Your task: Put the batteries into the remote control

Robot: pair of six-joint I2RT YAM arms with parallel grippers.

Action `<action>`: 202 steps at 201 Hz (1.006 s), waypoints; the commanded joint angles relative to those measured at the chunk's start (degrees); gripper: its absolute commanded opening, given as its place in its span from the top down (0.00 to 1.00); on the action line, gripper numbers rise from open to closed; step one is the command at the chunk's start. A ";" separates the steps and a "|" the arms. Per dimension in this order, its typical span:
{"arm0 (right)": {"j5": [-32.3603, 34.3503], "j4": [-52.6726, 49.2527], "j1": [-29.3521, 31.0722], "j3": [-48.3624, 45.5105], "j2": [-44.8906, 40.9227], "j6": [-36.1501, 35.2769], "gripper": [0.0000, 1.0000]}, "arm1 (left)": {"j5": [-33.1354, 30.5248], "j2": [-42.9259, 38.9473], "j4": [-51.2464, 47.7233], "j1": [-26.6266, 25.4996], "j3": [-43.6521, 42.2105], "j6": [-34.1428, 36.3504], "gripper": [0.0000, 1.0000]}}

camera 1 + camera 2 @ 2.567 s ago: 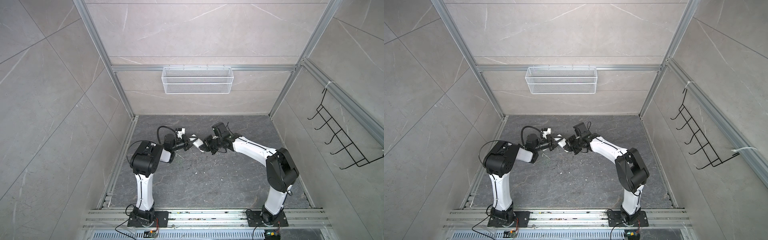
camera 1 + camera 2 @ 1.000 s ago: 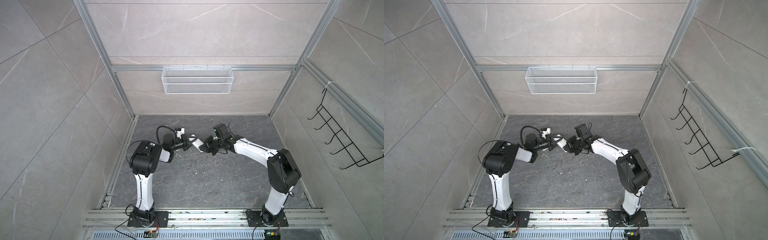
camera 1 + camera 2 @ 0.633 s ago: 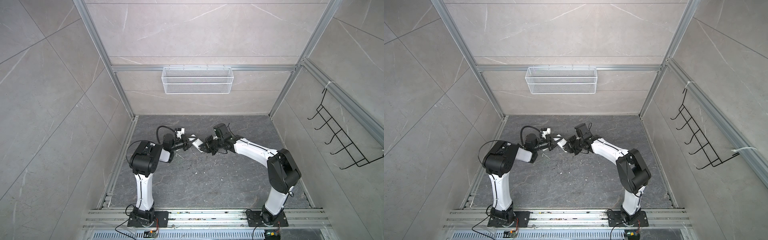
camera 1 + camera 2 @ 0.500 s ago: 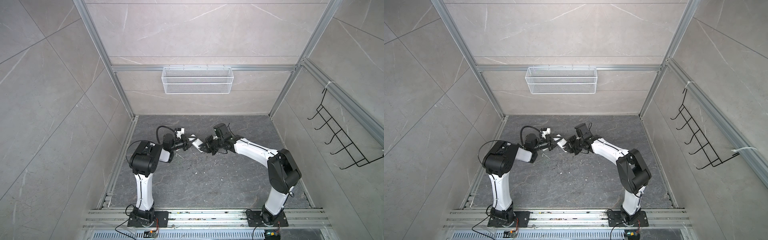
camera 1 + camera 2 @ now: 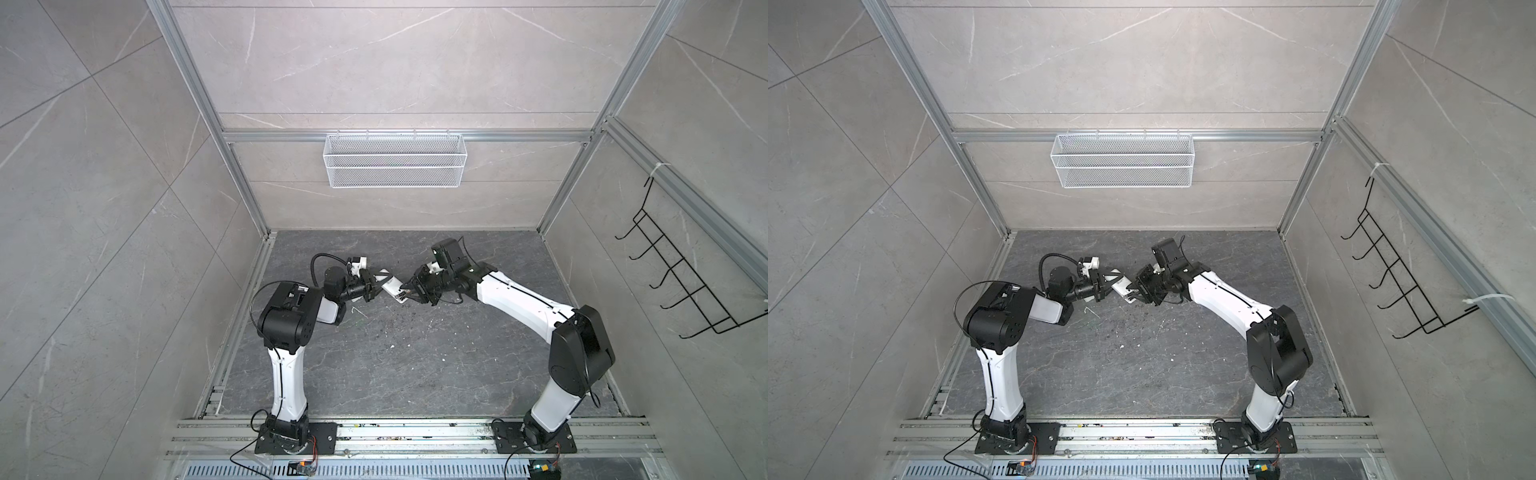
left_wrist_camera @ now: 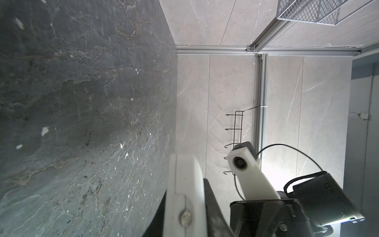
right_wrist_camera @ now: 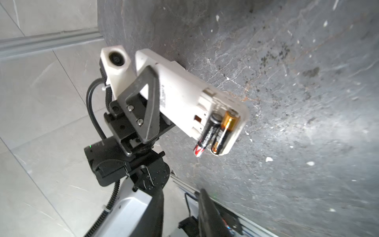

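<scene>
My left gripper point(image 5: 375, 286) point(image 5: 1104, 286) is shut on the white remote control point(image 5: 391, 286) point(image 5: 1120, 286) and holds it above the dark floor with its back turned to my right gripper. The right wrist view shows the remote control point(image 7: 182, 94) with its battery bay uncovered and the two batteries in it. The gold-and-black one point(image 7: 224, 131) lies seated. The black one point(image 7: 207, 133) is tilted, its red-marked end poking past the bay's edge. My right gripper point(image 5: 409, 293) point(image 7: 182, 211) is open just short of that end, nothing between its fingers. In the left wrist view the remote control point(image 6: 184, 184) is seen edge-on.
A white wire basket point(image 5: 394, 166) hangs on the back wall and a black hook rack point(image 5: 685, 282) on the right wall. White specks and a thin bent white wire point(image 5: 358, 310) lie on the floor below the left gripper.
The right gripper's jaws have parted wider. Both arms stay almost where they were, meeting at the remote.
</scene>
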 commanded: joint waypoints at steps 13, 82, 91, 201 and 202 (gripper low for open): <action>10.14 -15.91 0.10 10.41 0.47 -30.66 0.57 | 4.25 -5.11 -0.97 0.50 0.55 -2.81 1.00; 16.46 0.14 2.07 -4.82 -5.59 -41.79 0.08 | 7.56 -10.09 -12.12 0.50 -0.09 -0.44 1.00; 16.37 1.16 2.28 -5.38 -5.80 -41.77 0.08 | 7.81 -10.50 -13.03 0.47 0.01 -0.26 1.00; 11.54 8.41 5.81 -8.00 -4.11 -42.16 0.09 | 8.24 -9.24 -6.48 0.52 0.28 -5.76 1.00; 11.62 8.45 5.81 -7.98 -4.11 -42.18 0.09 | 8.14 -9.14 -6.20 0.52 0.28 -6.11 1.00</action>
